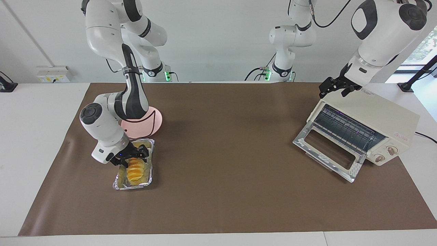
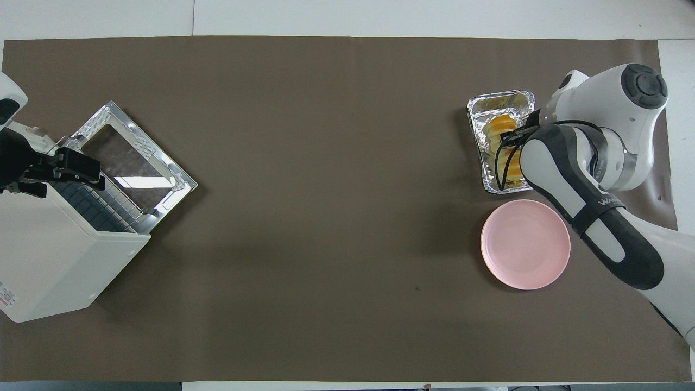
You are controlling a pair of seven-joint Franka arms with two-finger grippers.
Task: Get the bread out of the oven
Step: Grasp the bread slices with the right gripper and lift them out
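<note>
- Oven (image 1: 372,126): the cream-white toaster oven stands at the left arm's end of the table, its glass-windowed door (image 1: 327,150) folded down and fully open; the wire rack (image 1: 344,128) inside shows no tray and no loaf.
- Bread (image 1: 135,169): the ridged golden loaf lies lengthwise in a silver foil tray (image 1: 117,184) on the brown mat (image 1: 222,153), at the right arm's end of the table and well apart from the oven.
- Pink plate (image 2: 543,260): round and bare, it sits just beside the foil tray, nearer to the robots than the tray.
- Right gripper (image 1: 131,158): lowered into the tray, around the middle of the loaf; its fingers are drawn in against the bread, seemingly pinching it, though the loaf is not lifted and rests in the tray.
- Left gripper (image 1: 336,87): hangs over the top edge of the oven, above the open mouth, fingers spread and holding nothing; this arm waits.
- Progress, as judged: the removal from the oven appears done, since the bread is already out on the table. What seems left is to lift the loaf out of the foil tray, probably onto the pink plate, and perhaps to close the oven door.
</note>
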